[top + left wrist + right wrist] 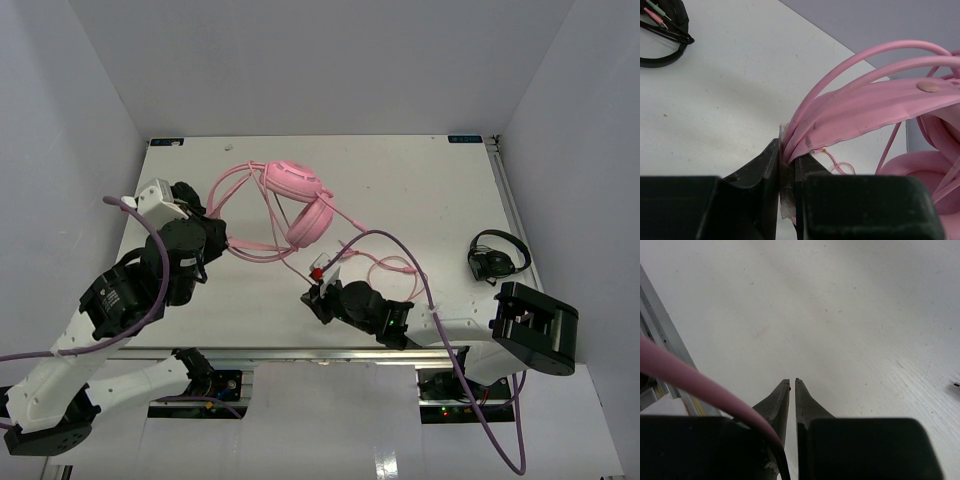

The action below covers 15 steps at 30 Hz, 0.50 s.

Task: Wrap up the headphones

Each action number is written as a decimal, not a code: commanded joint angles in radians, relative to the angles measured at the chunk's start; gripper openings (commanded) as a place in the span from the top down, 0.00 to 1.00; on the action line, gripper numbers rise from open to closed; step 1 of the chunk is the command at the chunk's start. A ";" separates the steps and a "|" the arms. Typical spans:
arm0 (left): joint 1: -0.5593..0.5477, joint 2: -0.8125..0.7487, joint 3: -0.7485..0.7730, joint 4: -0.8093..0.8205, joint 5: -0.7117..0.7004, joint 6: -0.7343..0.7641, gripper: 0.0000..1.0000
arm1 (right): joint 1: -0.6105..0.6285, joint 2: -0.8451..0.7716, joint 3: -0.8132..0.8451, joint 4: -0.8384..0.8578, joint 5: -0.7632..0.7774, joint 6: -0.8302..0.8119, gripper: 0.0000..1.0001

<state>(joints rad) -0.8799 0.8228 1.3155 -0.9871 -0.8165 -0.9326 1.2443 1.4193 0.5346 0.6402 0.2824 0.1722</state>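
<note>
The pink headphones [300,200] hang in the air over the table, their two ear cups close together and the headband [875,107] arching out to the left. My left gripper [227,243] [787,150] is shut on the end of that headband, with pink bands bunched between its fingers. The thin pink cable [388,263] [841,168] trails right from the cups and loops on the table. My right gripper [313,300] [792,382] sits low near the front edge, just left of that loop. It is shut, a hairline gap between its tips and the thin pink cable in it.
A small black headset [497,257] [662,30] lies near the table's right side. A small red piece [318,272] sits just behind my right gripper. A purplish cord [695,385] crosses the right wrist view beside the left finger. White walls enclose the table.
</note>
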 commanded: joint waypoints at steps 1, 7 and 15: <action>0.001 -0.037 0.043 0.098 0.009 -0.039 1.00 | -0.015 -0.004 -0.008 0.055 0.013 -0.002 0.85; 0.001 -0.048 0.076 0.094 0.039 -0.018 1.00 | -0.049 0.024 -0.024 0.070 -0.034 0.010 0.85; 0.001 -0.060 0.111 0.064 0.040 0.021 1.00 | -0.083 0.026 -0.073 0.094 -0.050 0.028 0.91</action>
<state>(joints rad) -0.8799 0.7995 1.3559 -0.9976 -0.7839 -0.8999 1.1826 1.4376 0.4912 0.6764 0.2374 0.1784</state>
